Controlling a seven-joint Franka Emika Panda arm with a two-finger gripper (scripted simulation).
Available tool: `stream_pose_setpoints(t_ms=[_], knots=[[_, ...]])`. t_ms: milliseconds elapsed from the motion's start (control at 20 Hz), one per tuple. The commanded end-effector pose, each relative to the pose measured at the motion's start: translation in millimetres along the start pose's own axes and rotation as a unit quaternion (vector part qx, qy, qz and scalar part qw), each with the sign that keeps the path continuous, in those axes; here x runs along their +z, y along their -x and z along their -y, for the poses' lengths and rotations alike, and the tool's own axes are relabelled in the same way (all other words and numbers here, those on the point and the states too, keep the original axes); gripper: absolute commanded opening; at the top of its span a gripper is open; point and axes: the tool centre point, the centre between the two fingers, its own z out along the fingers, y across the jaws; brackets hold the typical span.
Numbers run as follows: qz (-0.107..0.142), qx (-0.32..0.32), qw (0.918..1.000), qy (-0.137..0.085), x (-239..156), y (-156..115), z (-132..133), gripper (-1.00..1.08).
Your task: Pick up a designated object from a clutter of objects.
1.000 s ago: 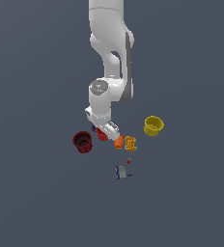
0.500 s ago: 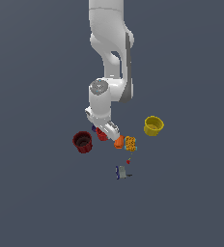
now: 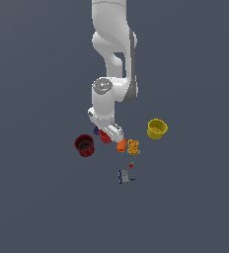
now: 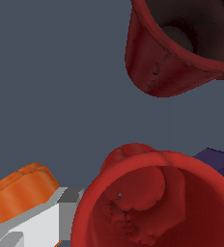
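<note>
The designated object, a small bright red cup (image 3: 104, 136) (image 4: 152, 202), stands upright directly under my gripper (image 3: 109, 132). In the wrist view its open mouth is at the lower right, and one white-and-grey finger (image 4: 46, 219) lies against its outer wall. The other finger is hidden, so I cannot tell the gripper's state. The clutter of objects surrounds it: a larger dark red cup (image 3: 84, 145) (image 4: 181, 43), an orange cylinder (image 3: 121, 146) (image 4: 22, 195), a speckled orange-yellow block (image 3: 133, 146) and a tiny purple piece (image 3: 96, 131) (image 4: 220, 161).
A yellow cup (image 3: 157, 128) stands apart toward the exterior view's right. A small grey-blue item (image 3: 124, 176) and a tiny red bit (image 3: 131, 165) lie nearer the camera. The arm's white links rise above the clutter.
</note>
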Motion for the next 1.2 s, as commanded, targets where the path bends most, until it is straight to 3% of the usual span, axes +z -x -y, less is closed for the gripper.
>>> stream_pose_setpoints(t_ms=[0,400,1150], knots=[[-0.001,0.0,1.0,-0.001,-10,2,3,-1.0],[0.0,0.0,1.0,0.001,-60,13,19,-1.0],[0.001,0.0,1.0,0.003,-195,42,61,-1.0]])
